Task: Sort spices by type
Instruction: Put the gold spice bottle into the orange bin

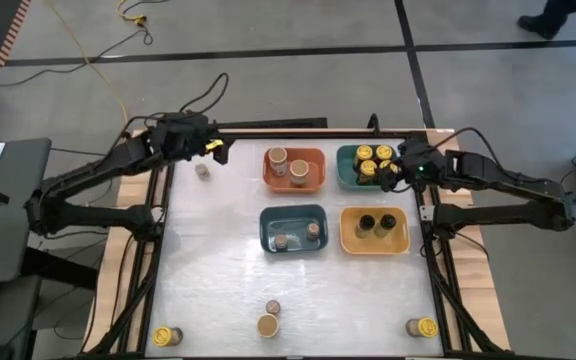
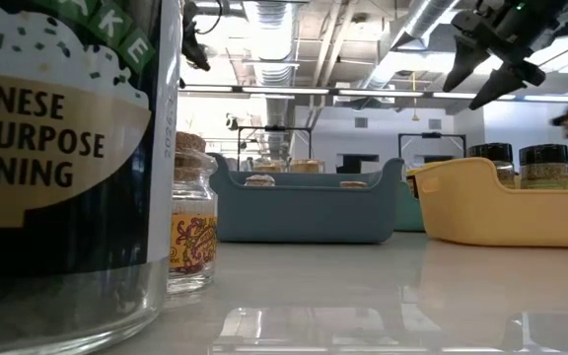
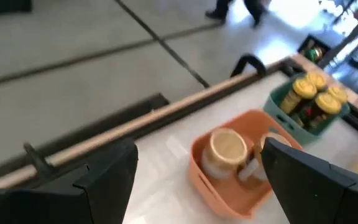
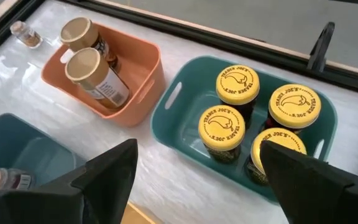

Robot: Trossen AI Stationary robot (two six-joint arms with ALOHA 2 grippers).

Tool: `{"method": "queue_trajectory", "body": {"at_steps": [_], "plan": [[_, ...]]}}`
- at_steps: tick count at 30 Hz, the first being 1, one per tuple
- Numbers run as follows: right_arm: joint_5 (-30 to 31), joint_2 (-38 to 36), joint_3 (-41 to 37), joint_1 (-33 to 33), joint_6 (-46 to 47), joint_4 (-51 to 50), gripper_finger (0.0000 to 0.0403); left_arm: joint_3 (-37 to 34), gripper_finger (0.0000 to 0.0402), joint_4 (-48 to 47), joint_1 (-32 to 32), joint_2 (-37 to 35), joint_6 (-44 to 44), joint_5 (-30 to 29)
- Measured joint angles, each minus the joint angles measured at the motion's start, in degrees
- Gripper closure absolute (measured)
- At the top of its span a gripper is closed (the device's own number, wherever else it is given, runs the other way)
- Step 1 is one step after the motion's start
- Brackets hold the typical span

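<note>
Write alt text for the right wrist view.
Four yellow-lidded jars stand in a teal bin, beside an orange bin holding two tan-lidded jars. The right gripper hovers above, fingers open and empty.

Right wrist view: fourth yellow-lidded jar in the green bin, partly hidden behind one of the gripper's own fingers. A small brown-topped jar, beyond the other finger, close to the picture's edge (label unreadable). Left wrist view: second tan-lidded jar in the orange bin, largely hidden behind a finger. Low view: nearest jar cropped, its label only partly legible.
</note>
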Motion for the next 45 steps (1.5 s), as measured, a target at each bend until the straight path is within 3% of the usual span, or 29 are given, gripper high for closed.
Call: {"method": "queue_trajectory", "body": {"at_steps": [6, 12, 20, 27, 35, 41, 45], "plan": [[0.0, -0.2, 0.0, 0.0, 3.3, -1.1, 0.0038, 0.8, 0.0072, -1.7, -2.3, -1.6, -1.4, 1.5], [-0.7, -0.7, 0.0, 2.0, 9.7, -4.2, 0.0038, 0.8, 0.0072, -5.8, -11.2, -3.0, -4.2, -2.8], [-1.0, -0.8, 0.0, 13.1, 22.7, -8.7, 0.0038, 0.8, 0.0072, -10.8, -25.6, -1.9, -9.4, -11.2], [1.8, 1.2, 0.0, 23.4, 34.2, -13.6, 0.0038, 0.8, 0.0072, -12.5, -34.4, -1.9, -14.8, -11.6], [3.4, 6.4, 0.0, 31.8, 39.5, -14.1, 0.0038, 0.8, 0.0072, -15.4, -46.8, 1.0, -28.1, -14.5], [3.4, 9.5, 0.0, 35.9, 39.5, -14.1, 0.0038, 0.8, 0.0072, -15.7, -54.3, 8.0, -42.2, -14.7], [3.4, 9.9, 0.0, 39.3, 39.5, -14.2, 0.0038, 3.8, 0.0072, -19.1, -58.4, 14.7, -54.6, -11.4]]}}
